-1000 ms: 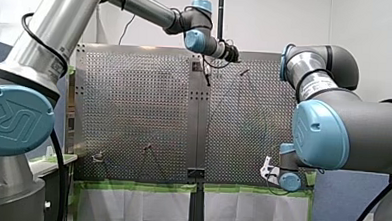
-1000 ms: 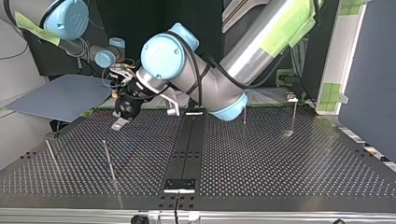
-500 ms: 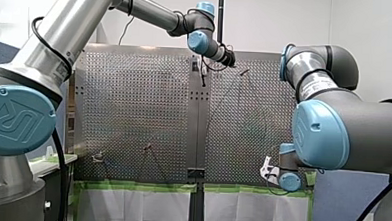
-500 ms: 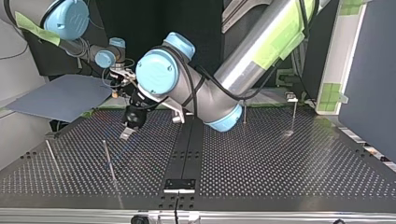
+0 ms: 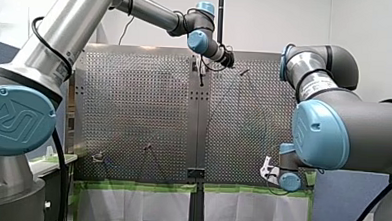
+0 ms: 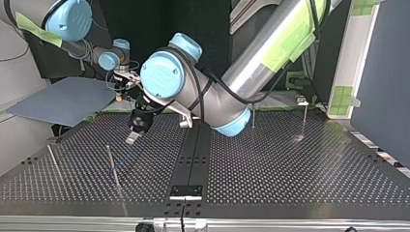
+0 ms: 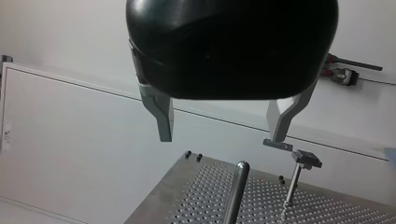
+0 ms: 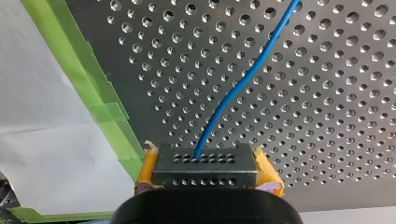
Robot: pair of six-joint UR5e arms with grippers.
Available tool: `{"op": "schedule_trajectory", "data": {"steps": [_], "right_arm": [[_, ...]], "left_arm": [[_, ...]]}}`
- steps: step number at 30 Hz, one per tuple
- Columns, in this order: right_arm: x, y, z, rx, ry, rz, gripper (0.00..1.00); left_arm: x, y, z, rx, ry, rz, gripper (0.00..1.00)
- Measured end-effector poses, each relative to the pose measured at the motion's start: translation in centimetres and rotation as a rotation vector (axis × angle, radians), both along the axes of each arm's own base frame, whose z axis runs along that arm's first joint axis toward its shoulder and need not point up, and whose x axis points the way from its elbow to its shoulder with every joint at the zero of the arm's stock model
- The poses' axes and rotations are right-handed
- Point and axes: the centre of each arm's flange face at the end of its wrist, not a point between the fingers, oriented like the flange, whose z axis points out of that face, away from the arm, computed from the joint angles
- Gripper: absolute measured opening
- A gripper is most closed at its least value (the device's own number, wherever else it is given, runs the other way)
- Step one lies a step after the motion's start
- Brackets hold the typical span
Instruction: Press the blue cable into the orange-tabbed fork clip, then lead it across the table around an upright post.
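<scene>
Blue first: held the blue cable (image 8: 243, 79) pinched in the jaws of the right gripper (image 8: 204, 161), between yellow pads (image 8: 144, 170), and trailed its free run ahead over the perforated surface (image 8: 327, 116). Hung the left gripper (image 7: 222, 137) with jaws spread and empty, high over the surface near nine o'clock of the top view, and faced an upright post (image 7: 236, 191) just ahead, beside a headed post (image 7: 293, 186). Could not pick out the orange-tabbed fork clip anywhere, so left the pressing step unconfirmed. Judged the step in hand to be fetching the cable's run with the left jaws. Needed, for that, to descend square over the cable, close only once centred on it, leave slack from the right grip, and steer wide of the post to avoid a snag.
</scene>
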Motion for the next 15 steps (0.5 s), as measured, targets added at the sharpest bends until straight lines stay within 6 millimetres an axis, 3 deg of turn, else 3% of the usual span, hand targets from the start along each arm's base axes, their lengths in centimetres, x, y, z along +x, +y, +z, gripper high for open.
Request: {"op": "schedule_trajectory", "data": {"steps": [15], "right_arm": [[0.03,0.02,-0.02,0.003,-0.003,0.002,0.00]], "left_arm": [[-0.13,0.27,-0.16,-0.008,0.033,0.020,0.98]]}}
